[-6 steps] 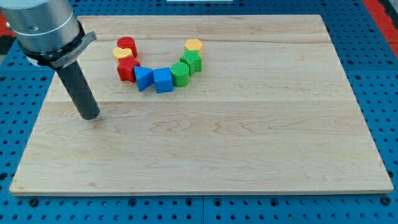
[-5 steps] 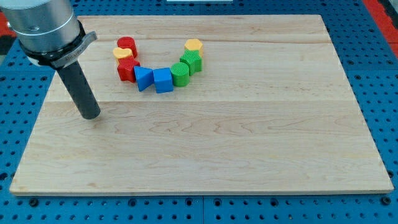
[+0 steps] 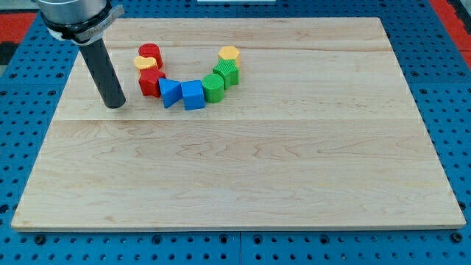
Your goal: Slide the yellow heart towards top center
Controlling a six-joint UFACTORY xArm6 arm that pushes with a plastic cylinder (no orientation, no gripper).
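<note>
The yellow heart (image 3: 145, 63) lies near the board's upper left, between a red cylinder (image 3: 150, 52) above it and a red star-like block (image 3: 151, 82) below it. My tip (image 3: 115, 104) rests on the board to the left of and a little below the heart, just left of the red star-like block and apart from it. The blocks form a U-shaped chain: a blue triangle (image 3: 170, 92), a blue cube (image 3: 193, 95), a green cylinder (image 3: 213, 87), a green ribbed block (image 3: 228, 73) and a yellow hexagon (image 3: 229, 53).
The wooden board (image 3: 243, 162) sits on a blue pegboard (image 3: 456, 73). The arm's grey collar (image 3: 77, 15) hangs over the board's upper left corner.
My tip has moved up and a little to the right, closer to the red star-like block. No block has moved.
</note>
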